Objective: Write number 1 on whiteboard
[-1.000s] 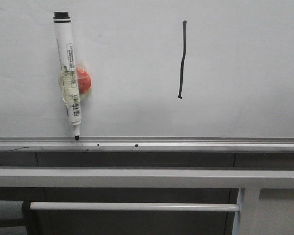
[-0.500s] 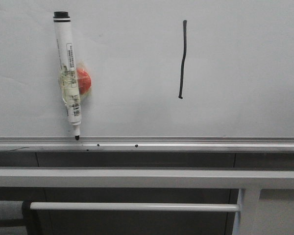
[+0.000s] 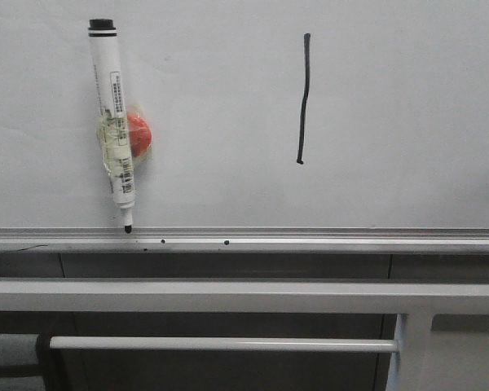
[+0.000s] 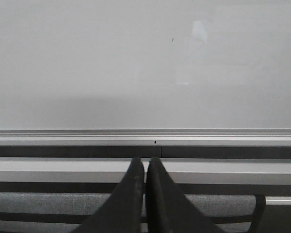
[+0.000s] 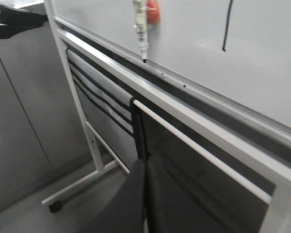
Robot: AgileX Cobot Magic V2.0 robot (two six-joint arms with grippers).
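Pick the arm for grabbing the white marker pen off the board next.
Hedged: right. Its shut gripper has the white marker pen in view; the left gripper, also shut, sees only bare glossy whiteboard.

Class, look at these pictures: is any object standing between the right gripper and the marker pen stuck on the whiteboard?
Nothing visible does. In the right wrist view the right gripper, shut and empty, sits low, apart from the marker pen on the whiteboard; only open air and the stand's rail lie between.

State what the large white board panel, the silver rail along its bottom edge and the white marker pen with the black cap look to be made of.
Large white board panel: a smooth coated sheet, glossy by its soft reflections; the core is not visible. Silver rail: probably aluminium, going by its matte metallic sheen and ridged profile. White marker pen: likely plastic, with a printed label on the barrel and a black cap.
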